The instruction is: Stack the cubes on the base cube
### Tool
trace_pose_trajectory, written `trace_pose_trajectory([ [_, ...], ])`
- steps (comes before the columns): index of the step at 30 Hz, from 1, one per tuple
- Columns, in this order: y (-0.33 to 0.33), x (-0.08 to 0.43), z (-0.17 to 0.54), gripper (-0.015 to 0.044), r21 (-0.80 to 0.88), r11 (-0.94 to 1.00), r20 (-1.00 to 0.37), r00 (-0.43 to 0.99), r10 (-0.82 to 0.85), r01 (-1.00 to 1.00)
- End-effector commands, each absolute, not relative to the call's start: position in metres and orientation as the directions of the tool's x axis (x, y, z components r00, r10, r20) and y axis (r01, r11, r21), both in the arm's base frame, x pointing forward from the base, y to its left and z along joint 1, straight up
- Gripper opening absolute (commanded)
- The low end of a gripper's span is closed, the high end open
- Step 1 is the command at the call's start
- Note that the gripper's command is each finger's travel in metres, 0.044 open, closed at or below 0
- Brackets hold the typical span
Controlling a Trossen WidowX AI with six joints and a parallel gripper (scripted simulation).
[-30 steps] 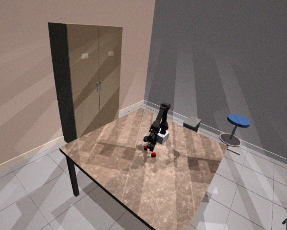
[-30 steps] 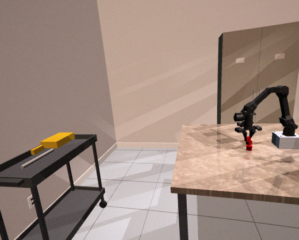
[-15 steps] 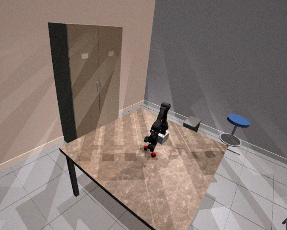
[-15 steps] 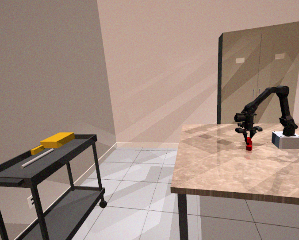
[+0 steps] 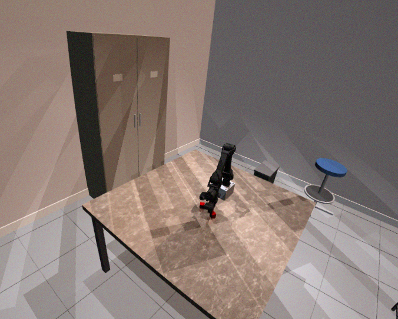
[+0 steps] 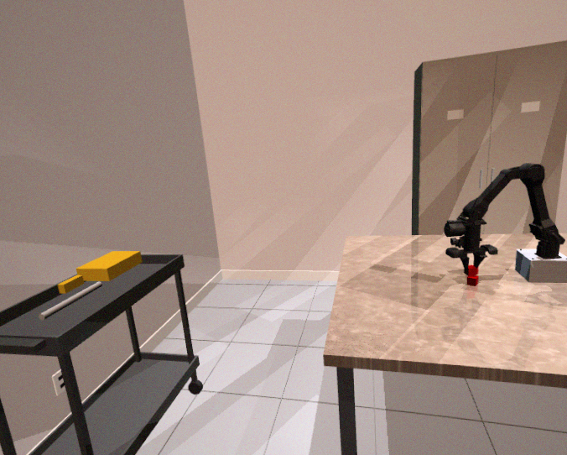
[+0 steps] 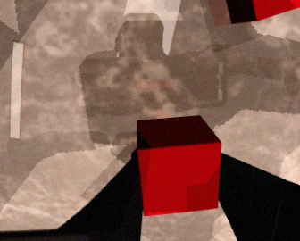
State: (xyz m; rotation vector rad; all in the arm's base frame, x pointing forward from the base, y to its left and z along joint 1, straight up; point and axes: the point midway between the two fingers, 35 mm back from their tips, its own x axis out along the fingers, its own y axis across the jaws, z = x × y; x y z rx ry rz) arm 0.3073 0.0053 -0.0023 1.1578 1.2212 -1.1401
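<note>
The tool (image 5: pixel 212 212) (image 6: pixel 472 268) (image 7: pixel 174 163) is clenched on a red cube (image 5: pixel 213 214) (image 6: pixel 472 270) (image 7: pixel 179 179), a finger on either side. That grip leaves the underside free to meet a support, and in the wrist view the cube looks close to level, as its landing requires. It seems to be over the base (image 5: pixel 212 217) (image 6: pixel 472 280), the lower red block in the exterior view; whether the two touch, I cannot tell. The likely step is setting this first cap on one top corner, centre inboard so that it stands alone.

The other cube (image 5: pixel 202 203) (image 7: pixel 278 8) lies on the bench (image 5: pixel 259 232) (image 6: pixel 402 321), apart from the base on the cabinet side, still to be placed on the opposite corner. It sits near the tool's working space, so a wide opening or sideways exit could knock it; a straight rise looks safer. Pressing down too hard might shift the base.

Behind the tool, the arm's mount (image 5: pixel 226 191) (image 6: pixel 548 271) stands well apart from the blocks. Farther out, the stool (image 5: pixel 330 166), cart (image 6: pixel 184 312) and cabinet (image 5: pixel 116 99) (image 6: pixel 454 142) are off the bench, and none blocks the placement.
</note>
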Motion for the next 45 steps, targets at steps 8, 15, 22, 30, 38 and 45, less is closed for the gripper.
trace_pose_trajectory([
  [8, 0.006, 0.307, -0.004, 0.0105, 0.024, 0.075, -1.0, 0.024, -0.005, 0.997],
  [15, 0.006, 0.307, -0.004, 0.0105, 0.024, 0.075, -1.0, 0.024, -0.005, 0.997],
  [22, 0.006, 0.307, -0.004, 0.0205, 0.024, 0.075, -1.0, 0.024, -0.005, 0.997],
  [30, 0.005, 0.307, 0.006, 0.0205, 0.022, 0.076, -1.0, 0.023, -0.007, 0.997],
  [38, 0.005, 0.307, 0.019, 0.0205, 0.022, 0.076, -1.0, 0.023, -0.007, 0.997],
  [45, 0.005, 0.307, 0.026, 0.0205, 0.022, 0.076, -1.0, 0.023, -0.007, 0.997],
])
